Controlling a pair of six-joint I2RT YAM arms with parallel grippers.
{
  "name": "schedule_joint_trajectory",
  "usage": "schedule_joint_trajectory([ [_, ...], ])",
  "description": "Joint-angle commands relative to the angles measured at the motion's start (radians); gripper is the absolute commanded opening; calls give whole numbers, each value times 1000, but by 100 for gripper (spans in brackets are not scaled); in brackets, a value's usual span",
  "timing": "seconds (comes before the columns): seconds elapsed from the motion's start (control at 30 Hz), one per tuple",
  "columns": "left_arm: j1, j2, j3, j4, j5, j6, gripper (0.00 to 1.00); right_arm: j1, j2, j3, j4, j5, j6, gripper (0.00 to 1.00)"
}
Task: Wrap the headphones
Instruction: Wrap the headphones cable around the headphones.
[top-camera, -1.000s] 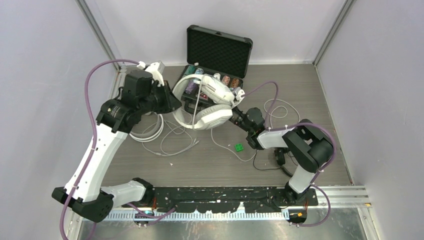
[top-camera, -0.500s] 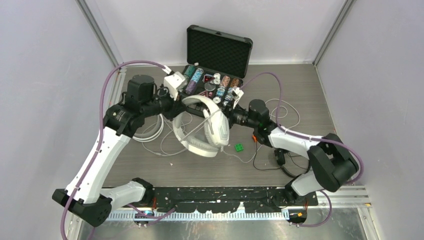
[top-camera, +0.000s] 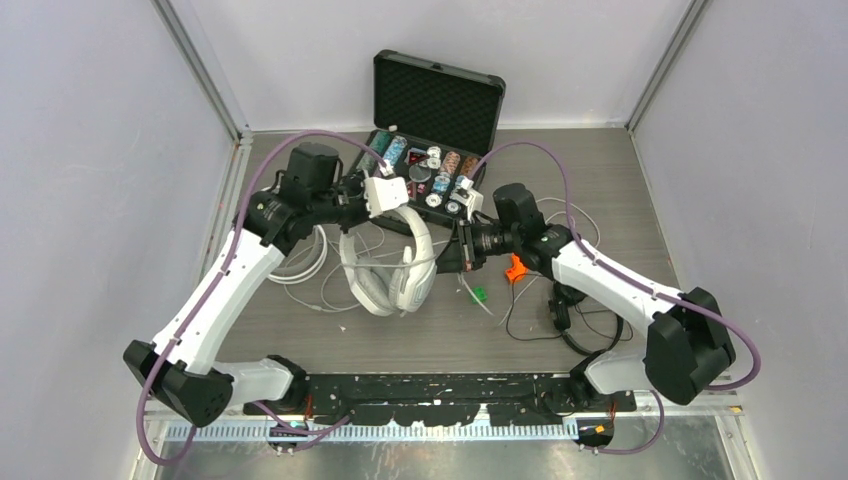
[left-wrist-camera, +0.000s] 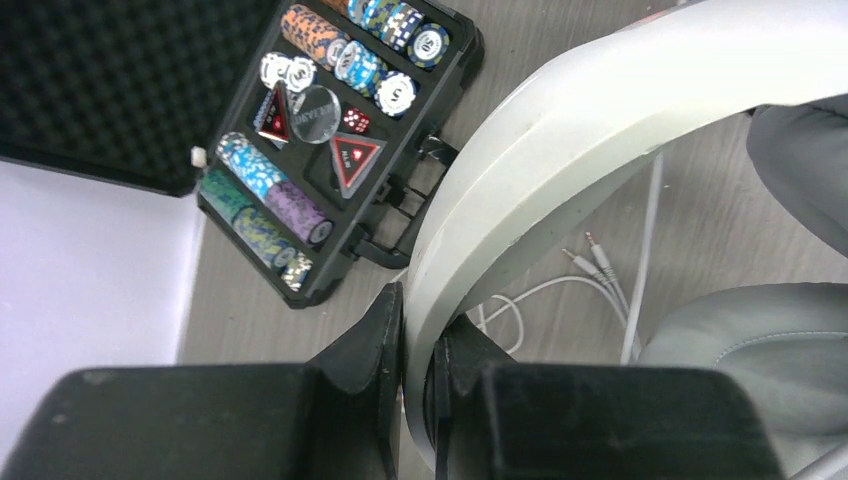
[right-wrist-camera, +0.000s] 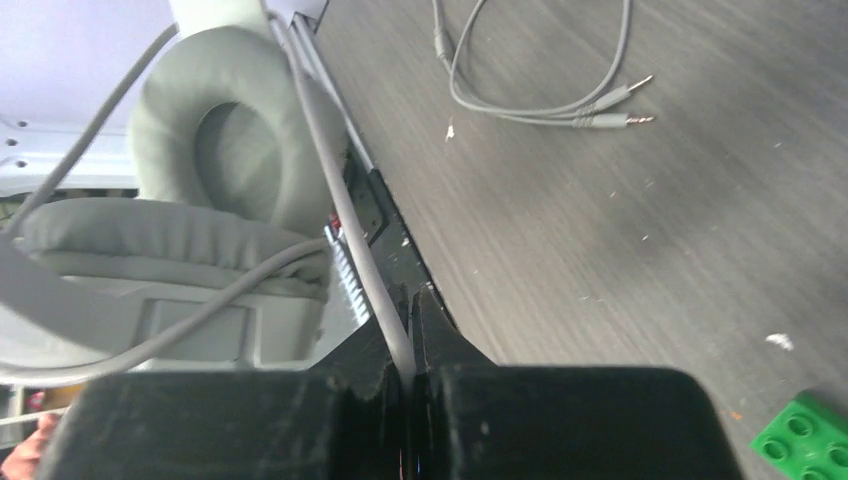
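The left arm (top-camera: 215, 300) and right arm (top-camera: 610, 285) share white links, black joints and bases, and looping purple cables (top-camera: 300, 134) (fingers (left-wrist-camera: 372, 345) matte black).

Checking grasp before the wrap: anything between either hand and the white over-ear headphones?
Nothing visible. The left hand is shut directly on the white plastic headband, and the right hand pinches the grey cable of the white over-ear headphones.

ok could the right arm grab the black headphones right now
Probably not yet. The right gripper is shut on the white headphones' cable, so it would need to let go first. The black headphones lie close beside that arm, in the open.
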Motion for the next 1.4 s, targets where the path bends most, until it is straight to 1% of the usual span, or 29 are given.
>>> schedule_joint_trajectory([
  [0.0, -7, -55, -45, 1, -156, 193, 0, -43, -76, 60, -106, -70, 49, 0],
  [0.03, -11, -60, -60, 46, -193, 214, 0, -42, -77, 62, -109, -90, 45, 0],
  [0.1, -13, -57, -77, 93, -246, 259, 0, -42, -68, 95, -194, -87, -2, 1],
  [0.17, -13, -40, -67, 88, -279, 296, 0, -42, -61, 114, -245, -95, -22, 2],
  [0.27, -13, -19, -51, 88, -325, 318, 0, -42, -71, 107, -247, -107, -7, 3],
  [0.3, -13, -16, -48, 89, -334, 323, 0, -42, -80, 100, -246, -110, -3, 5],
  [0.37, -13, -6, -42, 88, -338, 322, 0, -43, -97, 78, -226, -129, 7, 12],
  [0.4, -13, -1, -38, 88, -337, 315, 0, -43, -104, 63, -202, -145, 14, 15],
  [0.47, -13, 8, -37, 91, -340, 309, 0, -43, -112, 29, -126, -166, 50, 15],
  [0.6, -13, 14, -45, 110, -340, 300, 0, -42, -88, 21, -52, -196, 94, 1],
  [0.67, -13, 8, -50, 128, -340, 282, 0, -41, -81, 12, 5, -196, 122, 0],
  [0.8, -15, -2, -75, 133, -340, 255, 0, -41, -66, -39, 255, -213, 304, 1],
  [0.83, -17, -9, -90, 139, -340, 244, 0, -42, -63, -40, 293, -206, 341, 1],
  [0.87, -18, -17, -109, 148, -372, 234, 0, -42, -59, -36, 317, -190, 373, 0],
  [0.97, -24, -31, -155, 170, -417, 177, 0, -42, -51, -35, 427, -117, 500, 0],
  [1.03, -30, -29, -166, 177, -457, 118, 0, -40, -34, -44, 532, -80, 578, 1],
  [1.1, -40, -15, -163, 172, -526, 35, 0, -37, -6, -43, 606, -74, 625, 0],
  [1.13, -44, -5, -156, 170, -566, -42, 0, -35, 10, -39, 618, -74, 640, 1],
  [1.23, -47, 32, -112, 141, -693, -204, 0, -24, 55, -17, 640, -84, 657, 0],
  [1.37, -59, 65, -64, 106, -839, -349, 0, 3, 93, 19, 637, -81, 654, 2],
])
